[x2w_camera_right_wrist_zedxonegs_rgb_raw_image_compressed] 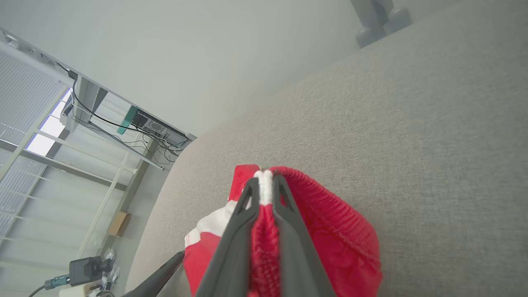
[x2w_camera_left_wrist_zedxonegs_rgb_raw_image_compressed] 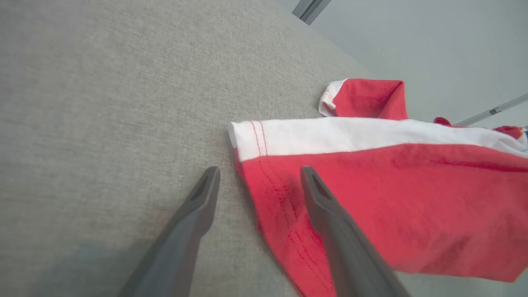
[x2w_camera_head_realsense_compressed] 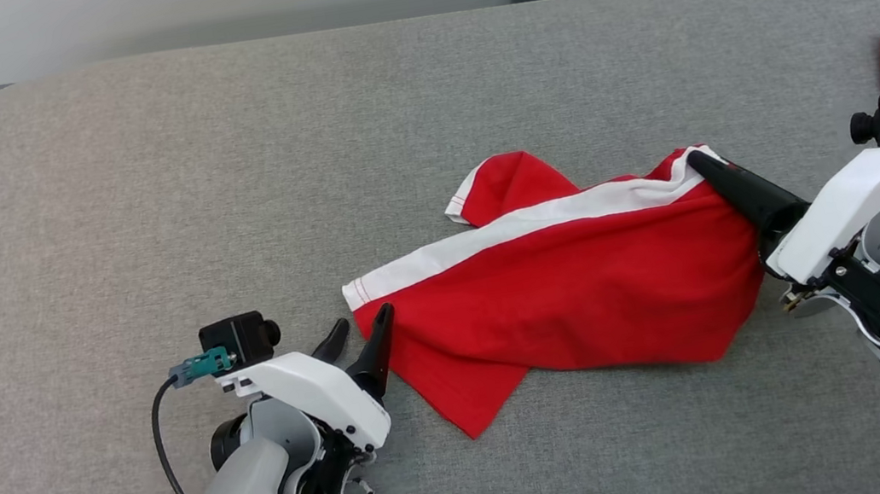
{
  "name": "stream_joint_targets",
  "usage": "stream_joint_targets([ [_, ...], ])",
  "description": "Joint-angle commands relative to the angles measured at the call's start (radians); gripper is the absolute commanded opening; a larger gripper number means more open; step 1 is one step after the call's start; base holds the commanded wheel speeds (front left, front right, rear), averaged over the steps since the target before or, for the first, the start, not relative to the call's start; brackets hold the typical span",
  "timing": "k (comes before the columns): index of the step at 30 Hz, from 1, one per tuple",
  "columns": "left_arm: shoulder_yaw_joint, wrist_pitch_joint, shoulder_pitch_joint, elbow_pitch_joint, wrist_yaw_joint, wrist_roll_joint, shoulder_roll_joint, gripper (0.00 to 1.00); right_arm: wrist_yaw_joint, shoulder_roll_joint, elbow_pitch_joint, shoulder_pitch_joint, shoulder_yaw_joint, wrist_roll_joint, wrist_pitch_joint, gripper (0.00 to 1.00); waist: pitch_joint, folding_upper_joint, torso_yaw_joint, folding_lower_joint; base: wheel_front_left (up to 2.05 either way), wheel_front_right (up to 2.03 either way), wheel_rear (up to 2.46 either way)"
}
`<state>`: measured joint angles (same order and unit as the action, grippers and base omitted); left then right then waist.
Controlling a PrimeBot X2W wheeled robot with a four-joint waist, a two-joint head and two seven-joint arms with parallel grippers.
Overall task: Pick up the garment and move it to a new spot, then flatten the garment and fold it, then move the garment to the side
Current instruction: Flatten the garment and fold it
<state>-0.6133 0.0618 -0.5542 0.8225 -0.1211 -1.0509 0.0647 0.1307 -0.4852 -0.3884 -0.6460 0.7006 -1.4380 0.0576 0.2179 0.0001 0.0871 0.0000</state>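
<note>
Left gripper (x2w_camera_head_realsense_compressed: pixel 364 316) gapes at the garment (x2w_camera_head_realsense_compressed: pixel 583 287); right gripper (x2w_camera_head_realsense_compressed: pixel 696 156) pinches it.

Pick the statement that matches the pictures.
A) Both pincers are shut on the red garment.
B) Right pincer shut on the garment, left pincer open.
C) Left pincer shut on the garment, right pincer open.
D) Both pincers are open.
B: the right pincer clamps the white-striped edge of the red garment, while the left pincer stands open at its other end.
</note>
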Motion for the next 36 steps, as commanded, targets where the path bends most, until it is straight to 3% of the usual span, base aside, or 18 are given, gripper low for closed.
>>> stream_joint_targets([
  [1, -0.002, 0.007, -0.019, 0.007, -0.003, -0.005, 0.001, 1.00, 0.000, -0.006, 0.009, 0.010, 0.006, -0.007, -0.011, 0.00, 0.000, -0.0001, -0.008, 0.0000, 0.00, 0.00, 0.00],
  [3, -0.008, 0.022, -0.029, 0.020, -0.007, -0.007, 0.002, 1.00, 0.000, -0.011, 0.013, 0.016, 0.012, -0.011, -0.022, 0.00, -0.002, -0.0001, -0.014, 0.0000, 0.00, 0.00, 0.00],
  [4, -0.010, 0.031, -0.032, 0.024, -0.009, -0.008, 0.002, 0.93, 0.000, -0.013, 0.016, 0.020, 0.016, -0.014, -0.029, 0.00, -0.004, -0.0001, -0.016, 0.0000, 0.00, 0.00, 0.00],
  [5, -0.014, 0.048, -0.037, 0.032, -0.010, -0.015, -0.001, 0.57, 0.000, -0.014, 0.020, 0.024, 0.026, -0.018, -0.037, 0.00, -0.007, -0.0001, -0.018, 0.0000, 0.00, 0.00, 0.00],
  [7, -0.021, 0.056, -0.042, 0.043, -0.011, -0.021, -0.002, 0.30, 0.000, -0.016, 0.023, 0.025, 0.033, -0.027, -0.043, 0.00, -0.011, -0.0001, -0.019, 0.0000, 0.00, 0.00, 0.00],
  [8, -0.026, 0.062, -0.045, 0.041, -0.011, -0.025, -0.003, 0.00, 0.000, -0.017, 0.024, 0.027, 0.036, -0.028, -0.047, 0.00, -0.013, -0.0001, -0.019, 0.0000, 0.00, 0.00, 0.00],
  [17, -0.076, 0.105, -0.029, -0.025, -0.012, -0.048, 0.024, 0.00, 0.000, -0.027, 0.036, 0.049, 0.045, -0.049, -0.103, 0.00, -0.032, -0.0001, -0.008, 0.0000, 0.00, 0.00, 0.00],
  [25, -0.096, 0.081, -0.043, 0.032, -0.012, -0.084, 0.039, 0.00, 0.000, -0.034, 0.040, 0.056, 0.067, -0.065, -0.120, 0.00, -0.036, -0.0001, -0.009, 0.0000, 0.00, 0.00, 0.00],
  [26, -0.100, 0.081, -0.058, 0.050, -0.012, -0.088, 0.039, 0.54, 0.000, -0.033, 0.041, 0.045, 0.072, -0.065, -0.118, 0.00, -0.032, -0.0001, -0.019, 0.0000, 0.00, 0.00, 0.00],
  [27, -0.104, 0.086, -0.065, 0.057, -0.012, -0.083, 0.041, 1.00, 0.000, -0.033, 0.042, 0.039, 0.074, -0.065, -0.117, 0.00, -0.029, -0.0001, -0.024, 0.0000, 0.00, 0.00, 0.00],
  [36, -0.138, 0.101, -0.102, 0.120, -0.011, -0.080, 0.034, 1.00, 0.000, -0.020, 0.038, 0.019, 0.098, -0.070, -0.130, 0.00, -0.020, -0.0001, -0.045, 0.0000, 0.00, 0.00, 0.00],
])
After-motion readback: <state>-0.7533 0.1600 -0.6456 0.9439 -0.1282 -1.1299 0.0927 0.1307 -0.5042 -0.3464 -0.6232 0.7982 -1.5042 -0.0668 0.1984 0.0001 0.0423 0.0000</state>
